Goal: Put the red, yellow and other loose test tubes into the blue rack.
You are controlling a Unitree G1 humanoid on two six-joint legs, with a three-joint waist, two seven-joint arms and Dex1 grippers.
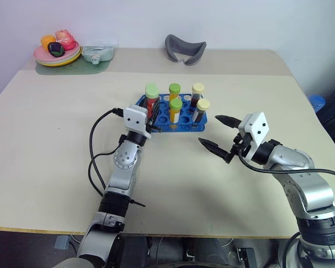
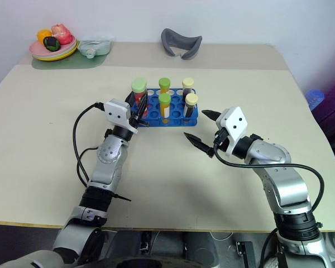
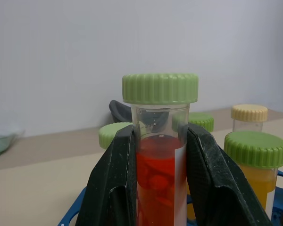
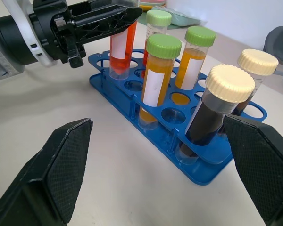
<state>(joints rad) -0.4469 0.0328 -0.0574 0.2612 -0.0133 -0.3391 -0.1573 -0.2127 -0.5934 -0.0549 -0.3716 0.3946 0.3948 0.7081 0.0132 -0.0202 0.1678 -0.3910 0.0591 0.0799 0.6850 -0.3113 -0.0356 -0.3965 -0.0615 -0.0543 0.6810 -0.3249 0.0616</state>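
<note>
Left arm is reaching forward over the bench, forearm running straight up the middle toward the blue rack, wrist angled slightly upward. Left end effector is clenching the red tube: in the left wrist view both black fingers are pressing flat against the tube's sides just under its green cap. The tube is standing upright at the rack's near left corner, its base down in a hole (the right wrist view shows the bottom inside the blue frame).

Right arm is bending in from the right side, elbow out, forearm angling toward the middle of the bench. Right end effector is hanging released, its two pointed fingers spread wide and holding nothing, tips aiming at the rack's right end but staying apart from it.

Other tubes are standing upright in the rack: two yellow-orange tubes with green caps in the middle columns, and two dark brown tubes with pale yellow caps at the right end. Several holes are sitting empty.

Far side of the bench: a stack of plates carrying toy food at the left corner, a grey curved object near the middle.
</note>
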